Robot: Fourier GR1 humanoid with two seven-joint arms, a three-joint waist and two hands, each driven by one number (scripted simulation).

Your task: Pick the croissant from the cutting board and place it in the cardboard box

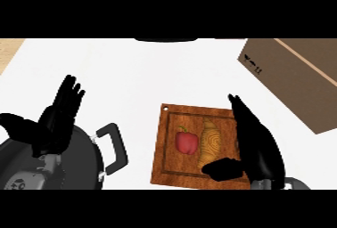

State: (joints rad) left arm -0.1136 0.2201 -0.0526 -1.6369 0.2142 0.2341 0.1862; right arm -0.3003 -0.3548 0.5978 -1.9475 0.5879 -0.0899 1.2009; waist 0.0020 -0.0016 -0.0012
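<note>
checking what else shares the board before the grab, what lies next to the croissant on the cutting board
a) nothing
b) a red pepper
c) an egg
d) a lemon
b: a red pepper lies on the cutting board just left of the croissant.

- Red bell pepper (pixel 187 142) lay on cutting board (pixel 160 169), left half, stem twd far edge.
- Black pot (pixel 85 153) sat at countertop (pixel 132 71) near-left corner; loop handle (pixel 117 147) faced right, just short of the board.
- Dark obj (pixel 168 39) at far edge, mid; cut off, couldn't ID.
- Tan wood strip (pixel 9 51) at far-left corner.
</note>
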